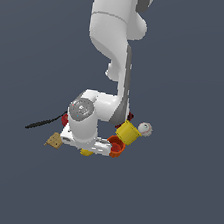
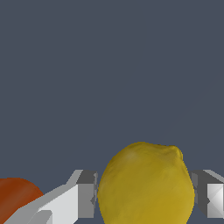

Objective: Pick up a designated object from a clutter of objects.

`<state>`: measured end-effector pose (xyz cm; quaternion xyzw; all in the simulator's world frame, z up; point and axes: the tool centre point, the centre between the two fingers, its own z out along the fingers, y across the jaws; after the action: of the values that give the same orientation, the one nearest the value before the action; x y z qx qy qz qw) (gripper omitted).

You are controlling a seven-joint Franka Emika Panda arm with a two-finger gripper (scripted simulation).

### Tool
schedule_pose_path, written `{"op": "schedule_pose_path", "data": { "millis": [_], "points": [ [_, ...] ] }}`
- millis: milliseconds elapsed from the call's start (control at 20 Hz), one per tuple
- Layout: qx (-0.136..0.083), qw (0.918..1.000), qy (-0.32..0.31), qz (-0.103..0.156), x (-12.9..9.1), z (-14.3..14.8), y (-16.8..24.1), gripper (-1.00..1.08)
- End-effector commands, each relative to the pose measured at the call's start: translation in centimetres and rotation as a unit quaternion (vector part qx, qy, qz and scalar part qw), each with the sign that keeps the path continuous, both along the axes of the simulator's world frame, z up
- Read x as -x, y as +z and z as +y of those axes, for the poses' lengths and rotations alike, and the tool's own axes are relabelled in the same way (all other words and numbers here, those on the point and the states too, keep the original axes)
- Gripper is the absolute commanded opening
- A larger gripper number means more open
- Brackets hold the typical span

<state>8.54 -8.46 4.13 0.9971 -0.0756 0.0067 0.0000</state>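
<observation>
Exterior view high, distant; wrist view close behind claw; both catch lemon.

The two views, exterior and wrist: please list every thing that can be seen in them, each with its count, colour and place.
small oval lemon: one, bright yellow, between the gripper fingers in the wrist view
yellow cylindrical cup: one, yellow, toward the exterior view's right of the arm
orange cup: one, orange, just below the yellow cup
white baseball: one, white, beside the yellow cup, on the exterior view's right
tan cracker: one, tan, at the exterior view's left of the arm
thin black stick: one, black, above the cracker
gripper: one, white and grey, a finger on each side of the lemon; contact unclear
</observation>
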Motion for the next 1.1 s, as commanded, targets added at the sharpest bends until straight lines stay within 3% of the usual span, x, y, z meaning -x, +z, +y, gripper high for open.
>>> {"op": "schedule_pose_path", "data": {
  "millis": [0,450,1050],
  "points": [
    [0.0,1.0,0.0,-0.001,0.0,0.5,0.7,-1.0],
    [0.0,1.0,0.0,0.0,0.9,4.4,5.9,-1.0],
    [0.001,1.0,0.0,0.002,2.8,13.1,17.8,-1.0]
  ]
}}
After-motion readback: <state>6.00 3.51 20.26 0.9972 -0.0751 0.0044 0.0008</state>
